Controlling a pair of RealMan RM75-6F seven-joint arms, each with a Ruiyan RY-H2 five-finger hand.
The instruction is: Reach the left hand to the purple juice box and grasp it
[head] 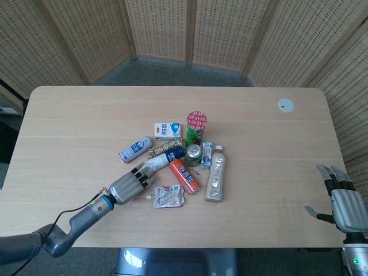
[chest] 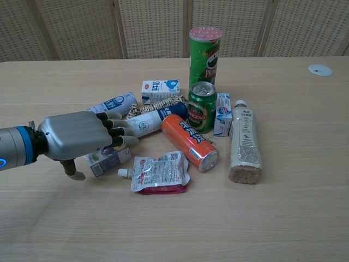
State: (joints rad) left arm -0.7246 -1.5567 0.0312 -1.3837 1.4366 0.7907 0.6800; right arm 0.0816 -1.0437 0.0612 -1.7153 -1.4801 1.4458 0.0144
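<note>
Reach step nearly done: left hand (chest: 76,137) is hovering over the purple juice box (chest: 104,159), fingers apart, holding nothing. The box is lying on the table (chest: 283,218) directly under the palm, mostly hidden, so contact is unclear. Next move likely calls for lowering and closing around it. Right hand (head: 344,204) is sitting open, well apart.

Matt wood table (chest: 305,218), glossy metal orange can (chest: 190,141) — shiny foil pouch (chest: 159,173)
</note>
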